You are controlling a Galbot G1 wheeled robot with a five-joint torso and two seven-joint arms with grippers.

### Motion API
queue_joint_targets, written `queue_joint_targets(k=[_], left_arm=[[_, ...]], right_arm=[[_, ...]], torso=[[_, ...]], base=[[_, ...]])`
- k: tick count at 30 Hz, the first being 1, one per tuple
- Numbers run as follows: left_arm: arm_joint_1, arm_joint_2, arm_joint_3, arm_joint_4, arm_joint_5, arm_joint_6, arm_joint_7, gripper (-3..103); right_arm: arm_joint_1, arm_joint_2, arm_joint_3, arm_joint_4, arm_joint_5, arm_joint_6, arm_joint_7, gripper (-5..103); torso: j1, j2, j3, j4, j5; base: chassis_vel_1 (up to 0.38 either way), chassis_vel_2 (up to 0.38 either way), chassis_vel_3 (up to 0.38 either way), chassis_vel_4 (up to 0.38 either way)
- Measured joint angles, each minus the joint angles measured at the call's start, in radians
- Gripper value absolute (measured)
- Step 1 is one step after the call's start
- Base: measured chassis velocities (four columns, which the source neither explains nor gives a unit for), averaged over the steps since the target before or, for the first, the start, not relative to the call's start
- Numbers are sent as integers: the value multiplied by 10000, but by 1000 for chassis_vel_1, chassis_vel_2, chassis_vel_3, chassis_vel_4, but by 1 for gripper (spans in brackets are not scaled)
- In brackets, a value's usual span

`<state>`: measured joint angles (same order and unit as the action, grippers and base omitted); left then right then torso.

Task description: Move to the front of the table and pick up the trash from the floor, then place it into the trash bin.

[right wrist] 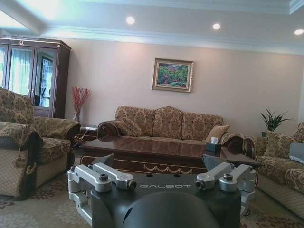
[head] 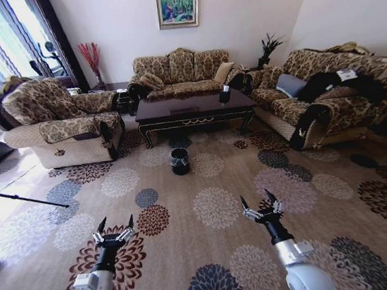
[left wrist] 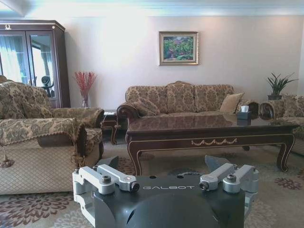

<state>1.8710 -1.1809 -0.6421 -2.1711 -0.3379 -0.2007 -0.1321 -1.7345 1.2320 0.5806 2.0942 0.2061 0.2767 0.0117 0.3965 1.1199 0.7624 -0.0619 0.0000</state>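
Before the sofa, table (head: pixel 193 108) crosswise (long axis left-right).

Plenty of open carpet (head: pixel 211 184) on the near side of the bench (head: pixel 193 108). The only thing standing out there is the trash bin (head: pixel 179 161), just off the bench's front edge toward its left end. An armchair (head: pixel 58 124) boxes in the bench's left end and a sofa (head: pixel 326 94) its right, with narrow gaps between. Another sofa (head: pixel 181 69) blocks the back.
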Motion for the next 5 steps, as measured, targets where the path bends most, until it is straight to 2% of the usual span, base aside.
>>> queue_joint_targets(k=[5], left_arm=[[0, 0, 0, 0, 0, 0, 0, 100]], right_arm=[[0, 0, 0, 0, 0, 0, 0, 100]], torso=[[-7, -17, -9, 1, 0]], base=[[0, 0, 0, 0]])
